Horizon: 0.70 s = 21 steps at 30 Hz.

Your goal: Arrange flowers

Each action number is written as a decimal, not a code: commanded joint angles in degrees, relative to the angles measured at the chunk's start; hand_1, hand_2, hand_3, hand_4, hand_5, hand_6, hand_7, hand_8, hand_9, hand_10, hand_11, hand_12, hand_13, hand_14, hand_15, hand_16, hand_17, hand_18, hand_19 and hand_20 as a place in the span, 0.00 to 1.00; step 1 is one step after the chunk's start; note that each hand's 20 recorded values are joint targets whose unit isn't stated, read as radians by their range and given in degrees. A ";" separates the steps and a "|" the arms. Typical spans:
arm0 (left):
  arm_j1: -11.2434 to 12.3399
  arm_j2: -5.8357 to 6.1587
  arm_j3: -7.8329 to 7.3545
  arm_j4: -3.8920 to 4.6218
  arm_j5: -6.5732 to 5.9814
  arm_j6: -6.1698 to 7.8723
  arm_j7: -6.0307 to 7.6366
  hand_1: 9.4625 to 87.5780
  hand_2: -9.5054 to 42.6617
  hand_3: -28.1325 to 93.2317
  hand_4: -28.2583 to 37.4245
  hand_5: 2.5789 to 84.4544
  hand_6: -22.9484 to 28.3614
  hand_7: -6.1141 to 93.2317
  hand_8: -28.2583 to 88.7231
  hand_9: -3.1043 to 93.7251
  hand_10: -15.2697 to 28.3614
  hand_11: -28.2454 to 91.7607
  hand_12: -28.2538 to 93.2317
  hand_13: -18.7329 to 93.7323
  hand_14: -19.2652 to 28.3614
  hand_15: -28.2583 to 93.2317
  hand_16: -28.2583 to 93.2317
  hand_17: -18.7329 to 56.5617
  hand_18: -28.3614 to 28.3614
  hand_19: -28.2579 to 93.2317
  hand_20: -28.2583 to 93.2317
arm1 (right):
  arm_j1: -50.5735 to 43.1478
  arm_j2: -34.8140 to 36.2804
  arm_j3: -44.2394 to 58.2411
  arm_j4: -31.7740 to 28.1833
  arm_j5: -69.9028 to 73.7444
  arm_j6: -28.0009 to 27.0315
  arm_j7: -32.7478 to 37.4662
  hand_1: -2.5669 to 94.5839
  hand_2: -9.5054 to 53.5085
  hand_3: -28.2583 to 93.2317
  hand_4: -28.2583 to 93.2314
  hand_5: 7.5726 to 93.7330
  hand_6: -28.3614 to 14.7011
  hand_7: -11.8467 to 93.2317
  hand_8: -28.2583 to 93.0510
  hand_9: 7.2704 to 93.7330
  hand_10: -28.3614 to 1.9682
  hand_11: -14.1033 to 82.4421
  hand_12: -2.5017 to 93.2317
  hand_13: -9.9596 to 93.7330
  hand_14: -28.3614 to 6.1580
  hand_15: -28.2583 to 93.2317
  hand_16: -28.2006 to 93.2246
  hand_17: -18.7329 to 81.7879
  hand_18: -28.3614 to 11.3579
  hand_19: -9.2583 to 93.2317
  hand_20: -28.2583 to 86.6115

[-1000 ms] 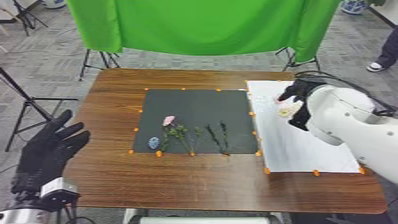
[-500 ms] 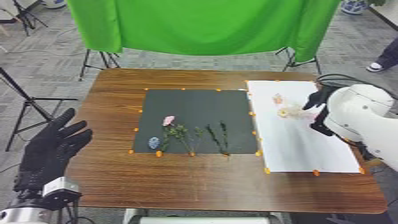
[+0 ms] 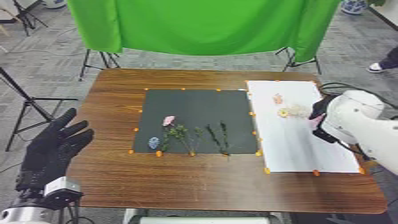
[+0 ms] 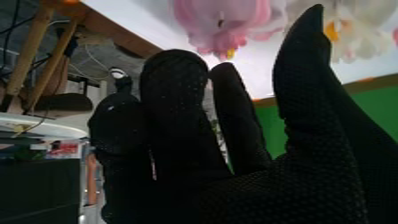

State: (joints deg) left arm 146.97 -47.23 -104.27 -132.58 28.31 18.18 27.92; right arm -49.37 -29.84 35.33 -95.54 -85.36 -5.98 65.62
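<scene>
flowers point(image 3: 283, 113) on white sheet point(image 3: 293, 150), right robot hand point(image 3: 322, 134) near

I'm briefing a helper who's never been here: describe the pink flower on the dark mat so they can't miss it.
On the brown wooden table, find the dark mat left of the white sheet. The pink flower lies toward the mat's left edge, just beyond a small blue oval piece. It is the mat's only pink bloom, unlike the green sprigs beside it.
</scene>
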 commanded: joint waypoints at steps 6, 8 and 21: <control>-0.65 -2.32 -0.07 0.29 1.20 -0.85 -1.89 0.26 0.30 0.76 0.13 0.42 0.64 0.15 0.18 0.37 0.82 0.47 0.33 0.36 0.99 0.71 0.13 0.16 1.00 0.69 0.23 | -1.15 -2.21 -1.85 1.80 -0.16 0.54 -0.41 0.41 0.11 0.87 0.04 0.46 0.60 0.24 0.15 0.55 0.26 0.25 0.17 0.81 0.58 0.86 0.32 0.71 0.28 1.00 0.56; -0.86 -2.87 -0.13 0.28 1.51 -0.97 -2.37 0.26 0.30 0.76 0.13 0.41 0.64 0.15 0.18 0.37 0.82 0.47 0.33 0.36 0.99 0.71 0.13 0.16 1.00 0.69 0.23 | -1.55 -2.15 -2.18 1.82 -1.13 0.97 -0.40 0.41 0.11 0.87 0.04 0.47 0.60 0.24 0.15 0.55 0.27 0.25 0.17 0.81 0.58 0.86 0.32 0.71 0.28 1.00 0.56; -1.77 -4.81 -0.20 0.35 2.98 -2.15 -4.27 0.26 0.31 0.76 0.14 0.42 0.64 0.15 0.18 0.37 0.82 0.47 0.33 0.36 0.99 0.71 0.13 0.16 1.00 0.69 0.23 | -3.07 -0.96 -6.02 1.81 -6.76 2.39 -0.73 0.60 0.00 0.82 0.00 0.68 0.62 0.33 0.24 0.82 0.63 0.24 0.27 0.89 0.71 0.83 0.34 0.74 0.31 1.00 0.57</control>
State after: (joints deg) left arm 145.17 -51.10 -104.34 -132.32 30.60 17.03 24.61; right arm -50.65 -31.80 33.27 -93.91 -89.44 -5.63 64.84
